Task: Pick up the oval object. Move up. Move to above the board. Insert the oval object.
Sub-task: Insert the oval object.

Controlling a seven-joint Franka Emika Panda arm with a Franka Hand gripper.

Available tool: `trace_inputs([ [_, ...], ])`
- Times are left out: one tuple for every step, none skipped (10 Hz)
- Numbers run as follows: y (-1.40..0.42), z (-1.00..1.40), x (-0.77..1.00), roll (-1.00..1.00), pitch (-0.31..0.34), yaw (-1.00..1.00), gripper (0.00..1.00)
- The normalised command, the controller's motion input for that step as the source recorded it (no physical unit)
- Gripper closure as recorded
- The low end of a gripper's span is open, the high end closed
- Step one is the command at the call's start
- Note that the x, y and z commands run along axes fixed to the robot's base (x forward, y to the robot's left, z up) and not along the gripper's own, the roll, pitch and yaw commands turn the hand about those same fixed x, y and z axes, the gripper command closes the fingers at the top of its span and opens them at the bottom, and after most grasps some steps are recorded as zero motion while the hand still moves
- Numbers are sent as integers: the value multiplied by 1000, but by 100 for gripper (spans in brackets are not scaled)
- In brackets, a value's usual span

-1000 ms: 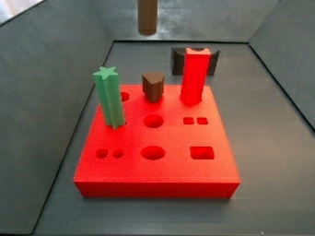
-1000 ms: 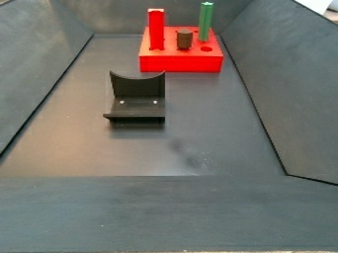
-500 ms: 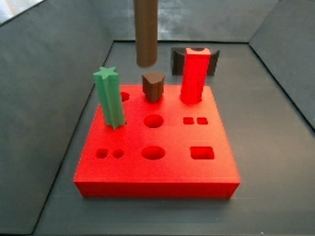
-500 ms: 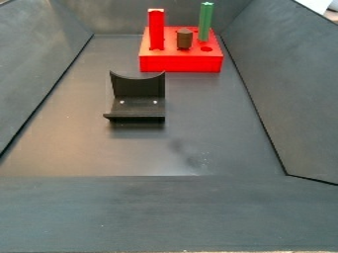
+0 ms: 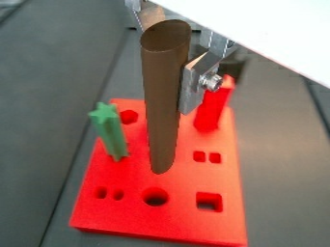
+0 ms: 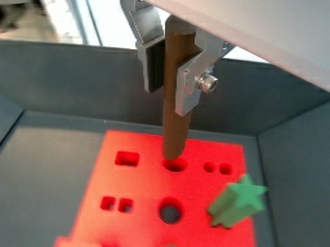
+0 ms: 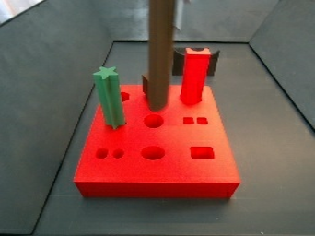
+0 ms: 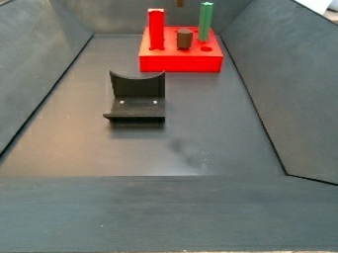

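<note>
The gripper [image 6: 172, 60] hung above the board [image 7: 123, 171], its silver fingers [image 6: 196, 79] clamped on the upper end of the oval object [image 7: 160, 41]. That long brown peg stood upright, its lower tip just over a round hole [image 6: 175, 166] near the middle of the board. The green star-topped peg [image 7: 110, 97] rose by one long edge, the red square post [image 7: 193, 76] near the opposite edge. The fixture [image 8: 134, 97] sat on the floor, well apart.

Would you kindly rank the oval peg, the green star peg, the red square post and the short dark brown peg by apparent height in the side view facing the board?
1. Oval object, in the gripper, whose jaws are mostly out of frame; nearness unsure.
2. Green star-topped peg and red square post: too alike to rank.
3. Short dark brown peg.
</note>
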Motion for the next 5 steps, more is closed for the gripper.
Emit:
trace_inputs([
  [-154,-306,0,0,0,-991,100],
  [-14,-351,0,0,0,-1000,100],
  [0,-369,0,0,0,-1000,100],
  [0,-366,0,0,0,-1000,100],
  [0,-366,0,0,0,-1000,100],
])
